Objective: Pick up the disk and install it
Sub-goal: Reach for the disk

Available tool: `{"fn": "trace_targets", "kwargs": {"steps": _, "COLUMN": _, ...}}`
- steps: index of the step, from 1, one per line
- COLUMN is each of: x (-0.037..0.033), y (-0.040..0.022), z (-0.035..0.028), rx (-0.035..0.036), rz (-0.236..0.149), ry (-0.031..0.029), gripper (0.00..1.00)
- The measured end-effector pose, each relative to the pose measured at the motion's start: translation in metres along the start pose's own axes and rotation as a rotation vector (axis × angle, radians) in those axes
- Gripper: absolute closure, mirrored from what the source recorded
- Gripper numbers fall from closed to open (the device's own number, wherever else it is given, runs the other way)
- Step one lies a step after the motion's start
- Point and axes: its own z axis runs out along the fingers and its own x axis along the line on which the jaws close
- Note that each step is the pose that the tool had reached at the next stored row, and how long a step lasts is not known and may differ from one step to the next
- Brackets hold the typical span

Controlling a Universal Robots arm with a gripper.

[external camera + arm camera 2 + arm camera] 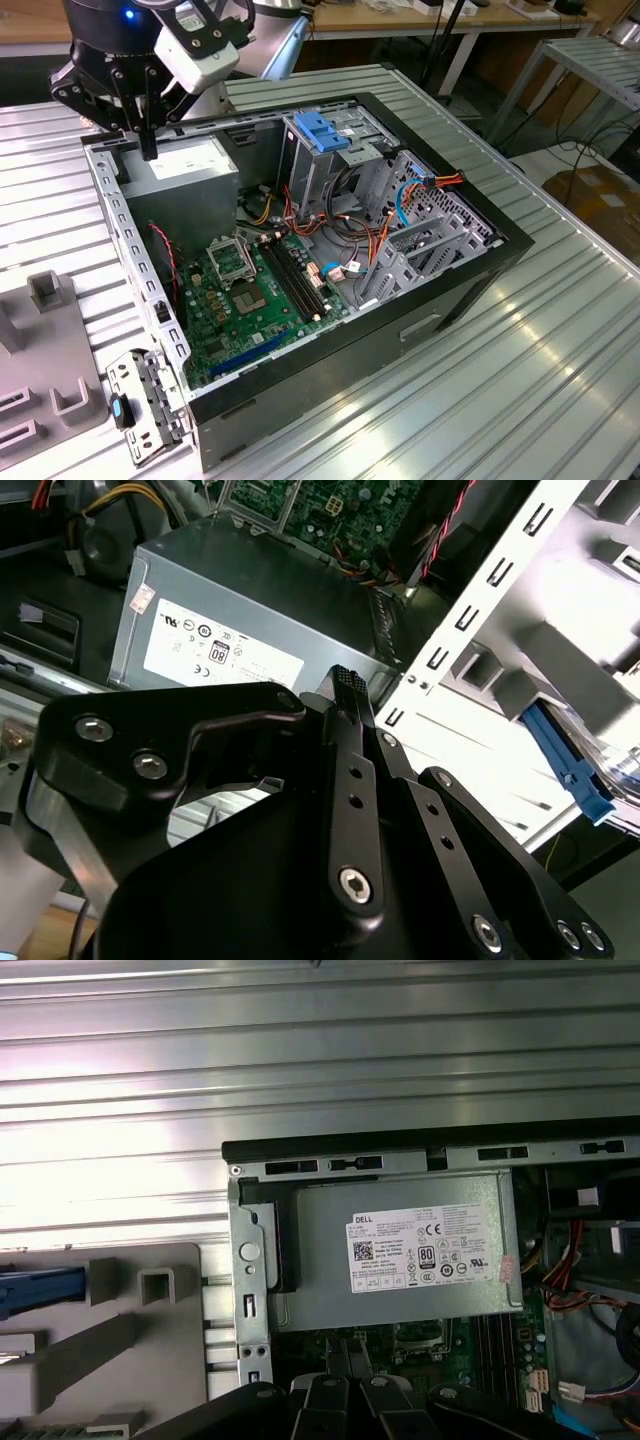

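My gripper [148, 148] hangs over the far corner of the open computer case [470, 275], at the exterior view's left. It is just above the case rim beside the grey power supply box [185, 172]. Its black fingers [345, 695] stand together with nothing between them. A blue plastic rail [566, 756] with a bit of shiny metal behind it, apparently the disk, lies at the picture's edge in the second wrist view. The same blue rail [38, 1290] rests on a grey fixture [120, 1345] outside the case in the first wrist view.
A tall metal cage with a blue plastic top [325, 132] stands at the back of the case, above the green motherboard [250, 300] and loose cables [350, 245]. A grey holder [45, 345] and a small metal bracket [140, 405] sit on the ribbed table [520, 400].
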Motion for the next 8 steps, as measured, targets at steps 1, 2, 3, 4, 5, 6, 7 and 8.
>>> {"fn": "trace_targets", "kwargs": {"steps": 1, "x": 0.0006, "y": -0.0001, "z": 0.0000, "rx": 0.0001, "rz": 0.000, "ry": 0.0000, "gripper": 0.89}}
{"fn": "trace_targets", "kwargs": {"steps": 2, "x": 0.0014, "y": -0.0001, "z": 0.0000, "rx": 0.0001, "rz": 0.000, "ry": 0.0001, "gripper": 0.89}}
{"fn": "trace_targets", "kwargs": {"steps": 3, "x": 0.0023, "y": -0.0002, "z": 0.0000, "rx": 0.0001, "rz": 0.000, "ry": 0.0000, "gripper": 0.89}}
{"fn": "trace_targets", "kwargs": {"steps": 4, "x": 0.0035, "y": -0.0003, "z": 0.0000, "rx": 0.0001, "rz": 0.000, "ry": 0.0001, "gripper": 0.89}}
{"fn": "trace_targets", "kwargs": {"steps": 5, "x": 0.0044, "y": -0.0003, "z": 0.0001, "rx": 0.0001, "rz": 0.000, "ry": 0.0001, "gripper": 0.89}}
{"fn": "trace_targets", "kwargs": {"steps": 6, "x": 0.0058, "y": -0.0004, "z": 0.0001, "rx": 0.0001, "rz": 0.000, "ry": 0.0001, "gripper": 0.89}}
{"fn": "trace_targets", "kwargs": {"steps": 7, "x": 0.0081, "y": -0.0006, "z": 0.0001, "rx": 0.0000, "rz": 0.000, "ry": 0.0000, "gripper": 0.89}}
{"fn": "trace_targets", "kwargs": {"steps": 8, "x": 0.0108, "y": -0.0008, "z": 0.0002, "rx": 0.0000, "rz": 0.000, "ry": 0.0000, "gripper": 0.89}}
